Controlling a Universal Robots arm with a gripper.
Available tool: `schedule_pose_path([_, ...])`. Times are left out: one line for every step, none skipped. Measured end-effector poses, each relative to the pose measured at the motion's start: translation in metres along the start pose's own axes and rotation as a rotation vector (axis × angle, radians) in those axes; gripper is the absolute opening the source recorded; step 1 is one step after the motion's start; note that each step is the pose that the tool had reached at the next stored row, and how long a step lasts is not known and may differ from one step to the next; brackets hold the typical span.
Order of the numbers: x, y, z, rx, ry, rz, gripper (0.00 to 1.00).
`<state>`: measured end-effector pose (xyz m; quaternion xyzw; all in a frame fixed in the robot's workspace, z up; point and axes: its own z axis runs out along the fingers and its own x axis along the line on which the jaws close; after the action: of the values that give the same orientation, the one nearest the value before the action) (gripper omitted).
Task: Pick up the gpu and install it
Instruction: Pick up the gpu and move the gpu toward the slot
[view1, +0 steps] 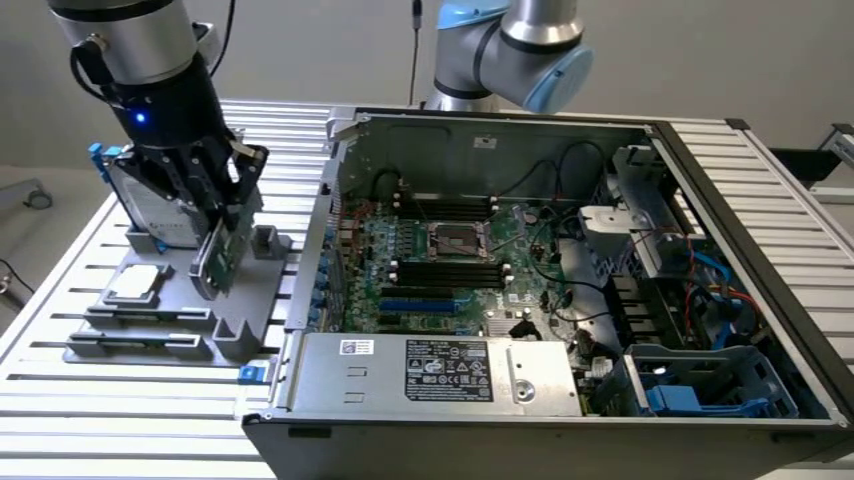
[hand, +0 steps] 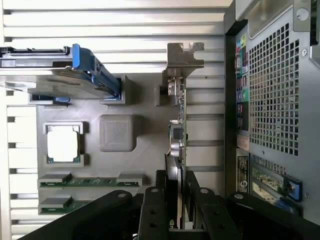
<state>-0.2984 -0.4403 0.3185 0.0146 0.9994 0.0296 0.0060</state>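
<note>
While the gripper hangs over the gray parts holder, its fingers clamp both faces of the gpu. The card stands on edge at the holder's side nearest the open computer case; whether it sits in the holder's slot or just clear cannot be told. Also on the holder are a blue-framed hard drive, a processor and memory sticks.
</note>
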Motion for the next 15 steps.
schedule_pose_path([0.000, 0.0002, -0.0045, 0.0001, 0.0001, 0.000, 0.27])
schedule_pose_path([0.000, 0.0005, -0.0091, 0.0000, 0.0000, 0.000, 0.27])
schedule_pose_path([0.000, 0.0007, -0.0136, 0.0000, 0.0000, 0.000, 0.27])
schedule_pose_path([-0.001, 0.0007, -0.0181, 0.0001, 0.0001, 0.000, 0.27])
schedule_pose_path([-0.001, 0.0008, -0.0226, 0.0000, 0.0000, 0.000, 0.27])
schedule_pose_path([-0.002, 0.0010, -0.0271, 0.0002, 0.0002, 0.000, 0.27])
schedule_pose_path([-0.003, 0.0011, -0.0319, -0.0001, 0.0000, 0.000, 0.27])
schedule_pose_path([-0.005, 0.0011, -0.0362, 0.0000, 0.0002, 0.000, 0.27])
schedule_pose_path([-0.007, 0.0012, -0.0410, 0.0002, 0.0005, 0.000, 0.27])
schedule_pose_path([-0.009, 0.0012, -0.0454, 0.0001, 0.0008, 0.000, 0.27])
schedule_pose_path([-0.012, 0.0011, -0.0499, 0.0001, 0.0013, 0.000, 0.27])
schedule_pose_path([-0.015, 0.0009, -0.0544, 0.0000, 0.0021, 0.000, 0.27])
schedule_pose_path([-0.019, 0.0004, -0.0589, -0.0004, 0.0030, 0.000, 0.27])
schedule_pose_path([-0.023, 0.0000, -0.0634, -0.0009, 0.0040, 0.000, 0.27])
schedule_pose_path([-0.026, -0.0004, -0.0681, -0.0015, 0.0052, 0.000, 0.27])
